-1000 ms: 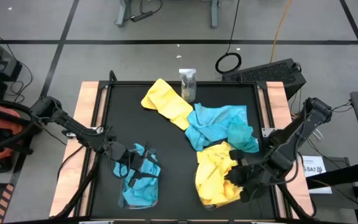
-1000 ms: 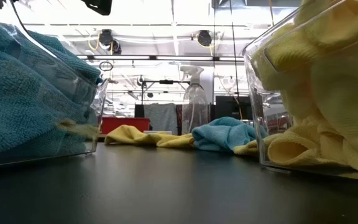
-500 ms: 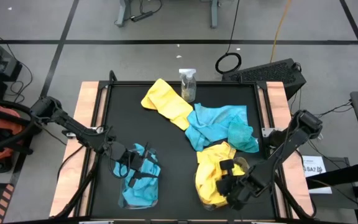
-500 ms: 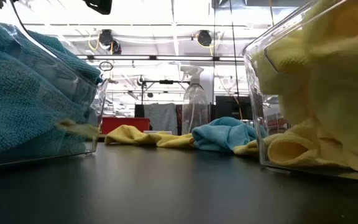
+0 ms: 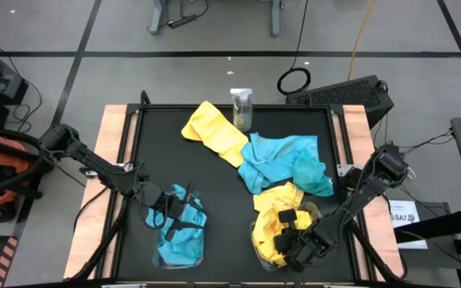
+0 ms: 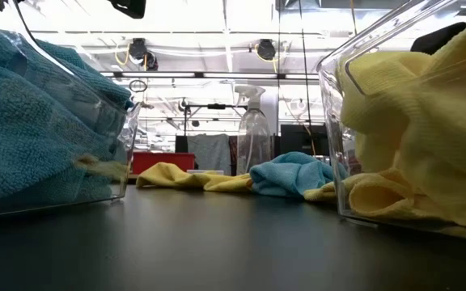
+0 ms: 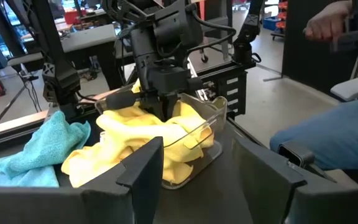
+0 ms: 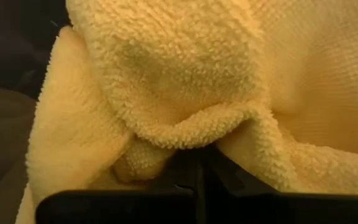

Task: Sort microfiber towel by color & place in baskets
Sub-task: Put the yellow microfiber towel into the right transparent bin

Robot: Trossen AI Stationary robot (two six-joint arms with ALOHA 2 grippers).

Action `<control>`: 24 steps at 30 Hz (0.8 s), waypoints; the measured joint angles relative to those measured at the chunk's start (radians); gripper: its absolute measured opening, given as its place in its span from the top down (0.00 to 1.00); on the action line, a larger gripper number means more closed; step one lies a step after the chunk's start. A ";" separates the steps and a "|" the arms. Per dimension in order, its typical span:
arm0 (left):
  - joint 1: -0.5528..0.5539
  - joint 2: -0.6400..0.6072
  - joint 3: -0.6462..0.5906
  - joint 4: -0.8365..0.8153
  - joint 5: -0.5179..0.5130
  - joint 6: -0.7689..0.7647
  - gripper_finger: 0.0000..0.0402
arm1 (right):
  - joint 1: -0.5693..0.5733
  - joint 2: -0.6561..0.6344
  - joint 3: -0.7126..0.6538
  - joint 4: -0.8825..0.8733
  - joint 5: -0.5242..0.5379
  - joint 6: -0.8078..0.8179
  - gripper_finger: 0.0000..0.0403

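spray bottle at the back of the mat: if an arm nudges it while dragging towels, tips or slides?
Probably tips. The spray bottle stands tall and narrow on a small base, and it looks clear and mostly empty, so likely light. The yellow towel lies right beside it, apparently touching, so a floppy cloth dragged away could pull it over.

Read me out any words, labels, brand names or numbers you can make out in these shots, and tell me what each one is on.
White label on the floor-side stand right of the table: dark print that may begin "SA7", too small to read for certain.
Spray bottle: no label readable.
Yellow towels, blue towels and the clear baskets: no text visible.
Nothing else legible.
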 joint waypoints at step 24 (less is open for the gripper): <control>0.001 0.000 0.000 -0.001 0.000 0.019 0.51 | -0.003 -0.310 -0.006 -0.017 0.025 -0.007 0.68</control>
